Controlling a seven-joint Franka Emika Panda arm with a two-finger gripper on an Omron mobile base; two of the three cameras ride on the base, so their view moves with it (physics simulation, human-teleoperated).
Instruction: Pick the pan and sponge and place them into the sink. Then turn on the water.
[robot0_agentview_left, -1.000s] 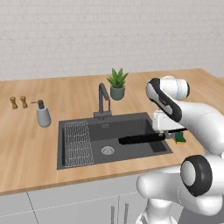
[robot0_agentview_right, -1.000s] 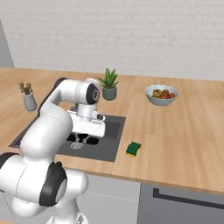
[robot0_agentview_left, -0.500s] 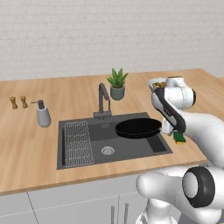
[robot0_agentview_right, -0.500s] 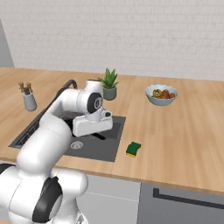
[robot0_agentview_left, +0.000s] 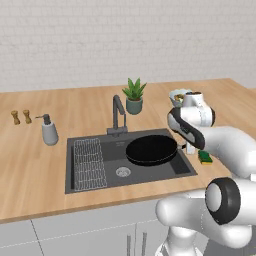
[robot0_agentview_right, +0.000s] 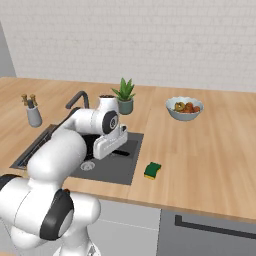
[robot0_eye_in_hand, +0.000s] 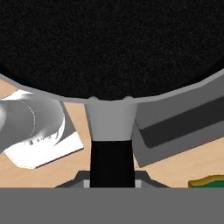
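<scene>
The black pan (robot0_agentview_left: 151, 149) hangs level over the right half of the dark grey sink (robot0_agentview_left: 70, 167). My gripper (robot0_agentview_left: 188, 148) is shut on its handle at the basin's right rim. In the hand view the pan (robot0_eye_in_hand: 109, 43) spreads across the top, and its handle (robot0_eye_in_hand: 111, 153) runs down between my gripper's (robot0_eye_in_hand: 112, 181) fingers. The green and yellow sponge (robot0_agentview_left: 205, 157) lies on the counter just right of the sink, also seen as the sponge (robot0_agentview_right: 152, 170) and the sponge (robot0_eye_in_hand: 208, 182). The faucet (robot0_agentview_left: 118, 114) stands behind the basin, with no water running.
A wire rack (robot0_agentview_left: 89, 162) fills the sink's left part, with the drain (robot0_agentview_left: 123, 172) beside it. A soap dispenser (robot0_agentview_left: 48, 131) and two small shakers (robot0_agentview_left: 21, 117) stand left. A potted plant (robot0_agentview_left: 134, 96) and a fruit bowl (robot0_agentview_right: 184, 108) are behind.
The pan has turned from edge-on to level and shifted slightly left over the basin while my wrist came down. The sponge has stayed where it was.
</scene>
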